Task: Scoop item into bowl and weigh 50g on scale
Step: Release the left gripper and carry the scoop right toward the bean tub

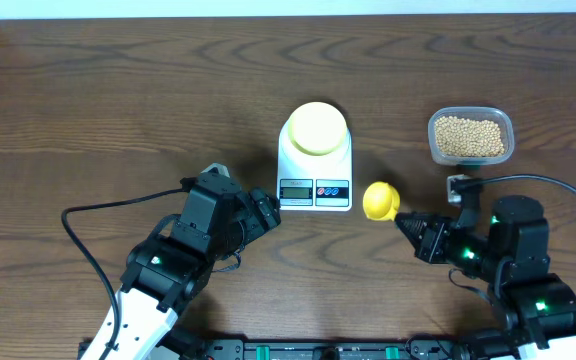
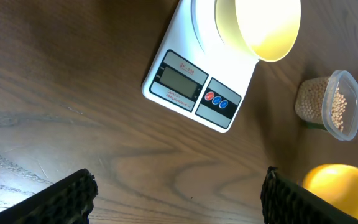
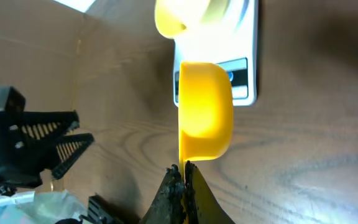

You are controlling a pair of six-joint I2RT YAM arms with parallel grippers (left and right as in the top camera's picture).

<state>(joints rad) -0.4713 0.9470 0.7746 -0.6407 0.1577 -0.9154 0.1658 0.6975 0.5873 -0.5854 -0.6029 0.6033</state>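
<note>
Right pincer (image 3: 183,174) clamps yellow scoop (image 3: 205,112) by its handle, plain only from its wrist; left pincer (image 2: 178,194) gapes empty before the scale (image 2: 166,68) and bowl (image 2: 260,25).

Ahead of the left tool (image 2: 179,205), bare worktop (image 2: 73,93) runs up to the scale (image 2: 182,84) (display edge nearest) carrying the bowl (image 2: 260,25). To that tool's right the scoop (image 2: 337,183), pinched in the right tool (image 3: 182,180), blocks the way; past it, open worktop reaches the tub (image 2: 328,106).
</note>
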